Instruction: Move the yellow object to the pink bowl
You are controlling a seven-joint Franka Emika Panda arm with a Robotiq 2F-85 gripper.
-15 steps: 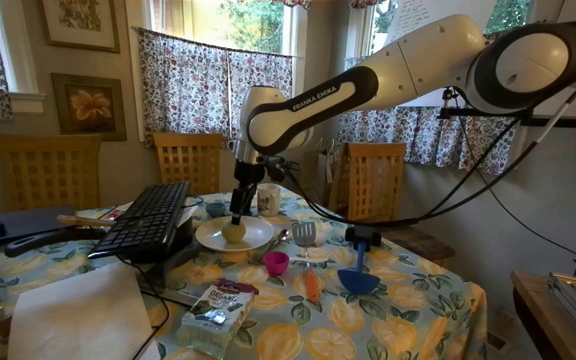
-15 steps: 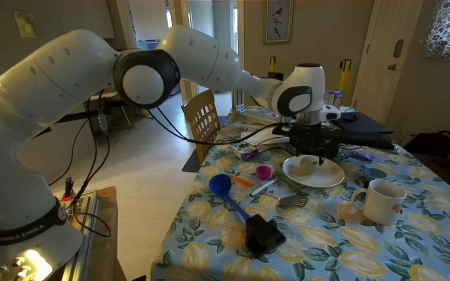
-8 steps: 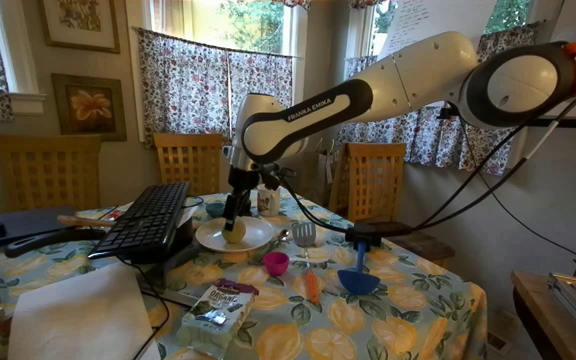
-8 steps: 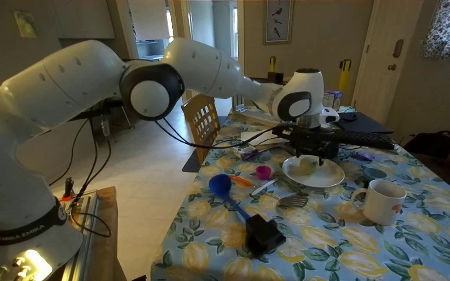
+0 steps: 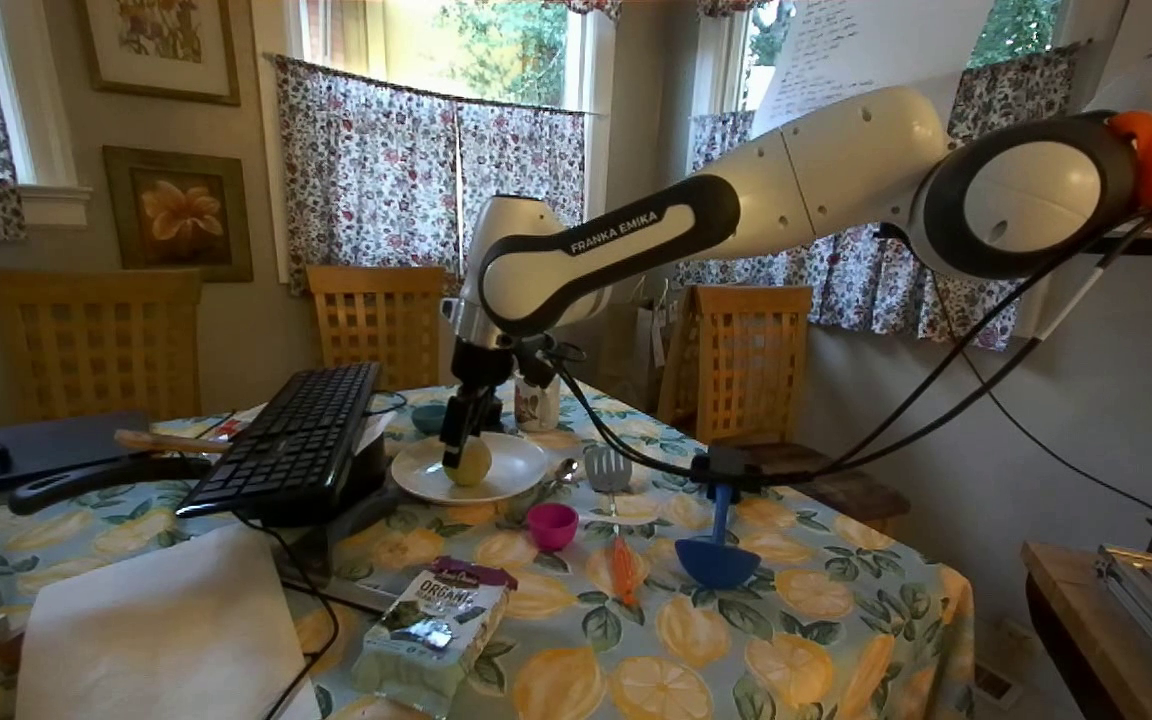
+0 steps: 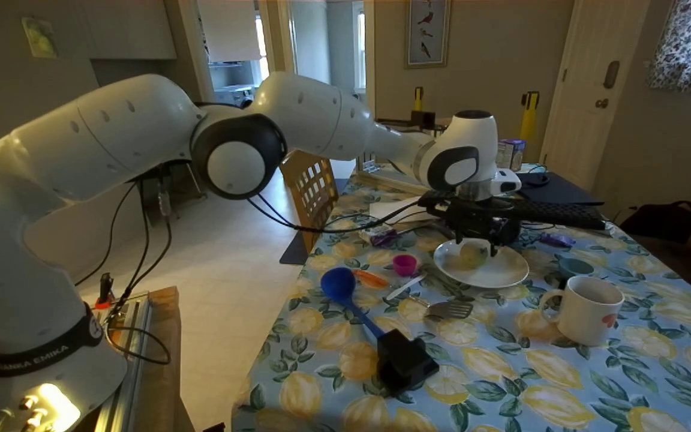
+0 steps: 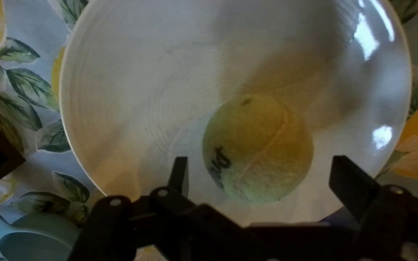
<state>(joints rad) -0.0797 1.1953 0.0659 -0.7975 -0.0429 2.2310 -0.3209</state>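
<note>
Ball (image 7: 259, 152): round, fuzzy-looking, pale yellow going greenish, one curved seam, black scrawl low on one side (can't read it), small dark spot near its upper edge in the wrist view. Sits on the plate (image 7: 93, 94), off-centre. Pincer (image 7: 258, 170) is released: fingers spread to either side of the ball, a gap showing both sides in the wrist view. In an exterior view a finger overlaps the ball's edge; can't tell contact from there. Plate is white, shallow, glossy, lies flat on the desk (image 5: 736, 690), carries the ball. Pink bowl (image 5: 552, 527): small, magenta, upright on the desk, near the plate but apart from it; pink inner wall shows in both exterior views. Teal cup (image 7: 42, 226): has a handle, partly cut off by the wrist view's frame, near the plate. Mug (image 6: 588, 315): white, upright, red-orange mark, handle to one side; contents can't be made out. Pack (image 5: 441, 630): lying on the desk, purple end, pale green end, printed lettering; inside hidden.
</note>
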